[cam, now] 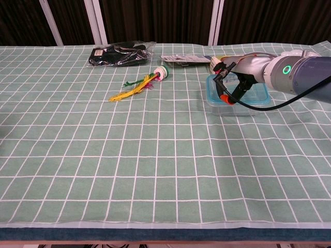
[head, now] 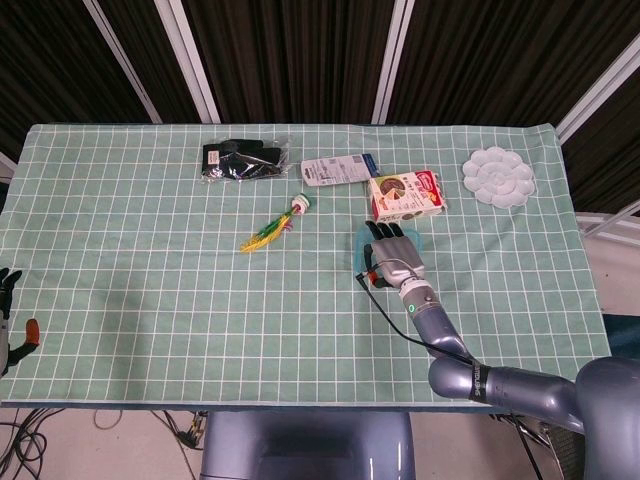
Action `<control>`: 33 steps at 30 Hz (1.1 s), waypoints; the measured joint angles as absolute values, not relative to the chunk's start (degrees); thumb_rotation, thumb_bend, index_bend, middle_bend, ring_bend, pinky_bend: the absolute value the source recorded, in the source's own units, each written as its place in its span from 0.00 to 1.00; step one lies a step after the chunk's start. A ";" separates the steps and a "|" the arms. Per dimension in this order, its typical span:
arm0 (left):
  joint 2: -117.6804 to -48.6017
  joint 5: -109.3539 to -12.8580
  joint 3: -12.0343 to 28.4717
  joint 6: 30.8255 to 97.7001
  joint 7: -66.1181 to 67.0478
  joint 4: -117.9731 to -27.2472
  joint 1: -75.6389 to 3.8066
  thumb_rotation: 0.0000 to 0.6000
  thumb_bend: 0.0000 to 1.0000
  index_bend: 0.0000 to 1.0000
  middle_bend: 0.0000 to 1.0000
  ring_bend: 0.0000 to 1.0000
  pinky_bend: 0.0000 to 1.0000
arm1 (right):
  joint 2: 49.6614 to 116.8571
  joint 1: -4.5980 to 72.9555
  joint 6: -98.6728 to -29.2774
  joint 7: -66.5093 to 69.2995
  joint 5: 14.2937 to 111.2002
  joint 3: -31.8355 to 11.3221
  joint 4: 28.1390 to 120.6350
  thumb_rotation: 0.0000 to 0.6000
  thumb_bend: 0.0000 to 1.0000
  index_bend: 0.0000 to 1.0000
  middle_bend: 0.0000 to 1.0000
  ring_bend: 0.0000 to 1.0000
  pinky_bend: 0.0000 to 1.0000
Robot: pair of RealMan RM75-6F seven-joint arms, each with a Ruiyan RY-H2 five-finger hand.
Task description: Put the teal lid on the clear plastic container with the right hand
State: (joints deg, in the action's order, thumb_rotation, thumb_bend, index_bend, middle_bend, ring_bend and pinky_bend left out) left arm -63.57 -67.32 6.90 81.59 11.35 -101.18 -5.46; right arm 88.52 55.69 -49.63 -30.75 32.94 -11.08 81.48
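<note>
My right hand [cam: 235, 77] lies flat on top of the teal lid [cam: 257, 96], which sits on the clear plastic container [cam: 232, 107] on the right half of the desk [cam: 155, 155]. From the head view my right hand [head: 395, 252] covers most of the lid, so only thin teal edges [head: 358, 245] show at the left and far side; my fingers [head: 385, 231] are stretched out side by side, pointing toward the far edge of the desk, pressing down on the lid rather than wrapped around it. In the chest view the lid looks level on the container's rim, though I cannot tell whether it is snapped fully shut all around. A black cable hangs off my wrist along the container's near left corner. My left hand [head: 8, 325] shows only at the left border of the head view, over the desk's left end, and too little of it is visible to tell how its fingers are set. Just beyond the container lies a red and white snack box [head: 406, 195]. Farther back are a flat packet [head: 336, 170] and a black bundle in a clear bag [head: 243, 160]. A feathered shuttlecock toy [head: 274, 229] lies left of the container, well apart from it. A white paint palette [head: 498, 176] rests near the far right corner.
</note>
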 measured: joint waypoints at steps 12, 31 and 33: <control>-63.45 -66.94 6.92 81.44 11.40 -101.44 -5.48 1.00 0.53 0.07 0.00 0.00 0.00 | 89.03 56.05 -48.33 -30.92 32.47 -10.08 81.02 1.00 0.51 0.61 0.04 0.00 0.00; -63.29 -66.66 6.91 81.18 11.24 -101.52 -5.55 1.00 0.53 0.07 0.00 0.00 0.00 | 89.64 56.68 -47.67 -30.95 31.52 -9.58 79.70 1.00 0.51 0.58 0.04 0.00 0.00; -63.28 -66.66 6.90 81.16 11.26 -101.55 -5.57 1.00 0.52 0.07 0.00 0.00 0.00 | 89.38 56.62 -48.30 -30.45 32.02 -10.14 80.02 1.00 0.51 0.46 0.04 0.00 0.00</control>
